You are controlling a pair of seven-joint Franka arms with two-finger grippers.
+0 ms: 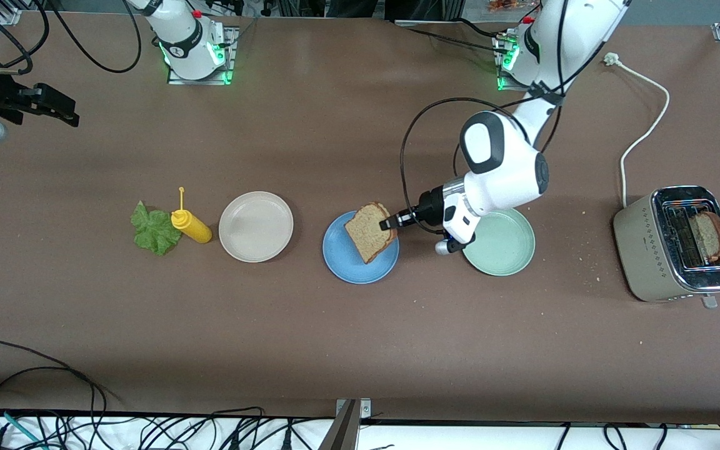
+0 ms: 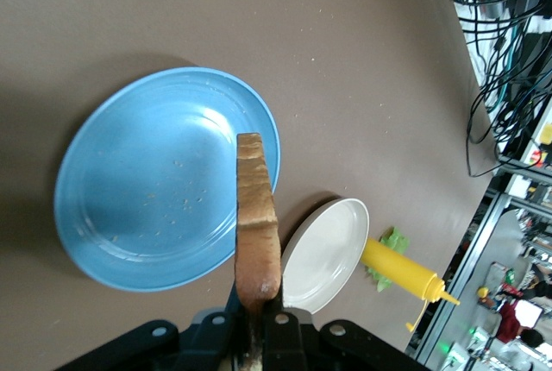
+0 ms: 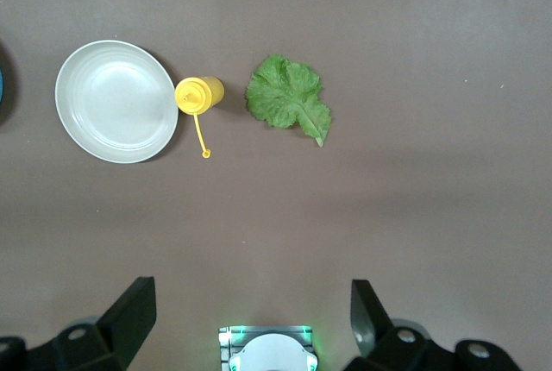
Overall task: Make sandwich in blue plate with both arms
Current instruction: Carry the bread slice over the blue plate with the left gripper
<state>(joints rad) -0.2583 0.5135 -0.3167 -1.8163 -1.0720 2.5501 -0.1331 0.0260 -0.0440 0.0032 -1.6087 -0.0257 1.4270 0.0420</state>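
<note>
Front view: the left gripper point(image 1: 391, 223) is up over the blue plate point(image 1: 341, 259), at the plate's edge toward the left arm's end of the table. Its fingers are pinched tight on one corner of a bread slice point(image 1: 369, 231). The slice hangs tilted over the plate, sticking out from the fingertips toward the plate's middle. I can't tell if its low edge touches the plate. The left arm's wrist is over the pale green plate point(image 1: 510, 256), which sits just beside the blue plate. The beige-white plate point(image 1: 255, 226) is beside the blue plate toward the right arm's end. Next come the yellow sauce bottle point(image 1: 191, 226) and then the lettuce leaf point(image 1: 155, 230), close to the bottle. A toaster point(image 1: 679, 244) w/ a 2nd bread slice point(image 1: 709, 236) in its slot stands at the left arm's end. The right gripper point(image 1: 54, 106) waits up high at the right arm's end of the table, fingers wide apart, holding nothing.

Left wrist view: the bread slice point(image 2: 256, 224) shows edge-on, squeezed between the two black fingers point(image 2: 285, 323). The blue plate point(image 2: 155, 181) lies right under it, w/ only crumbs in it. The beige-white plate point(image 2: 328, 250), bottle point(image 2: 401, 272) and a bit of lettuce point(image 2: 395, 240) show near it.

Right wrist view: the two fingers point(image 3: 129, 315) stand wide apart, nothing between them. Far below lie the beige-white plate point(image 3: 116, 101), the bottle point(image 3: 198, 93) and the lettuce leaf point(image 3: 289, 99).
</note>
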